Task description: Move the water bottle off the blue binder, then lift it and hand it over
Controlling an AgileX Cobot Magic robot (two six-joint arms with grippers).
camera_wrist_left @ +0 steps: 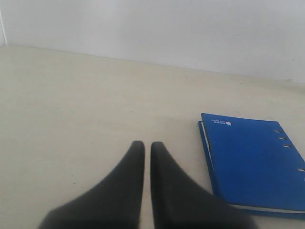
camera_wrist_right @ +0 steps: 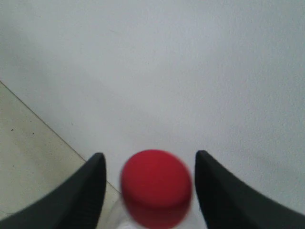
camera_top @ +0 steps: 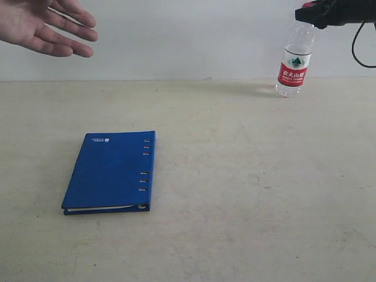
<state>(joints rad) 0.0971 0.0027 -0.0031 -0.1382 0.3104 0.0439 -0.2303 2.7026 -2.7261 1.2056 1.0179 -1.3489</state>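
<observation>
Open hand (camera_top: 44, 29): a person's, fingers extended, held in the air above the far left corner of the table (camera_top: 247, 194); it touches nothing.
Left end effector (camera_wrist_left: 144, 145): fingers drawn together to a narrow slit with nothing between them; well above bare table, just beside the binder. It is out of the exterior view.
Blue binder (camera_top: 110, 171): closed and flat, left of the table's middle, ring holes along its right edge; nothing lies on it.
Water bottle (camera_top: 294, 67): near the far right corner, well apart from the binder. Long axis close to upright, red cap (camera_wrist_right: 156, 186) uppermost. The base rests on the table.
Right end effector (camera_wrist_right: 148, 153): spread wide, one finger on each side of the cap, with a gap showing on both sides.
Governing relation: the bottle lies directly below the right end effector, its axis running down from between the fingers. The right arm is much the nearer. Clearing the binder appears done; the fingers have let go of the bottle and are backing away, and the binder is what goes to the hand.
</observation>
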